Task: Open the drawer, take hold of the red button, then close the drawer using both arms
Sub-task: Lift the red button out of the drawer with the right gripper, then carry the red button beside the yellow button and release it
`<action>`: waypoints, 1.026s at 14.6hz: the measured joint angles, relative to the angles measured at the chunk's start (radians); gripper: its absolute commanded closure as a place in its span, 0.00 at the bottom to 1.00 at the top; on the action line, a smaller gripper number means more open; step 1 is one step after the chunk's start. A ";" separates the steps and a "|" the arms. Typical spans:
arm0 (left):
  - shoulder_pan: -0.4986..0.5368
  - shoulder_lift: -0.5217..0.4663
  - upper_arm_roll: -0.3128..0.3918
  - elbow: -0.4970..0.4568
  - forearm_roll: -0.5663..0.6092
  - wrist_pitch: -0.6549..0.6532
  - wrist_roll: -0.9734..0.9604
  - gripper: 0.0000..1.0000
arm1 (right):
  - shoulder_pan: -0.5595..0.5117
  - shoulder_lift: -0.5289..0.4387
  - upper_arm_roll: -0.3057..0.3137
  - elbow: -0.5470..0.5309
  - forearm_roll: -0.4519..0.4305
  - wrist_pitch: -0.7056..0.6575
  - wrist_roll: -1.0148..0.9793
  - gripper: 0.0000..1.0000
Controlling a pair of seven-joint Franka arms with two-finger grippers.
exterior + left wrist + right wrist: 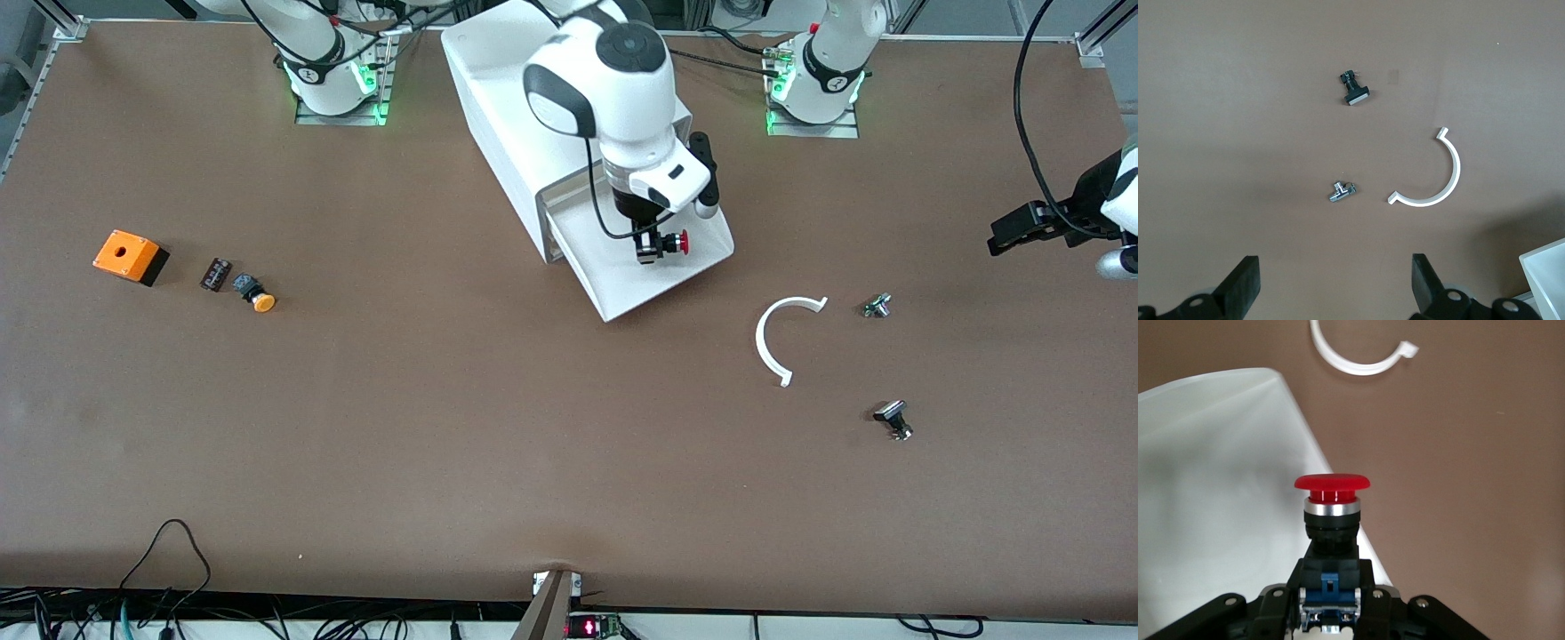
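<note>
The drawer (653, 267) stands pulled out of the white cabinet (516, 116) at mid-worktop. The right tool (652, 250) is over the drawer tray, clamped narrow on the blue and black body of the button (677, 243); in the right wrist view the red mushroom cap (1332, 483) juts clear ahead of the fingers (1368, 587).

The left tool (1335, 283) hangs with jaws wide and empty over the worktop (498, 444) toward the left arm's end, waiting.

Handling judgement: the button appears light and rigid. The smooth cap and metal collar would likely slip, so the cylindrical body is the sound hold.

No brand, label or writing is legible on the button, drawer or cabinet.
</note>
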 measured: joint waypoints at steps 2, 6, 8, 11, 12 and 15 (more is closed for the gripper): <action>0.000 0.000 0.000 0.000 0.000 0.000 0.000 0.00 | -0.045 -0.044 -0.007 0.000 0.005 -0.006 0.044 0.83; 0.000 0.000 0.000 0.000 0.000 0.000 0.000 0.00 | -0.128 -0.071 -0.016 -0.001 0.008 -0.015 0.150 0.83; 0.000 0.000 0.000 0.000 0.000 0.000 0.000 0.00 | -0.168 -0.070 -0.018 -0.010 0.010 -0.037 0.218 0.83; 0.000 0.001 0.000 0.000 0.000 0.000 0.000 0.00 | -0.218 -0.066 -0.019 -0.057 0.011 -0.048 0.367 0.83; 0.000 0.001 0.000 0.000 0.000 0.000 0.000 0.00 | -0.236 -0.063 -0.020 -0.075 0.011 -0.048 0.413 0.83; 0.000 0.001 0.000 0.000 0.000 0.000 0.000 0.00 | -0.301 -0.060 -0.022 -0.142 0.012 -0.065 0.482 0.83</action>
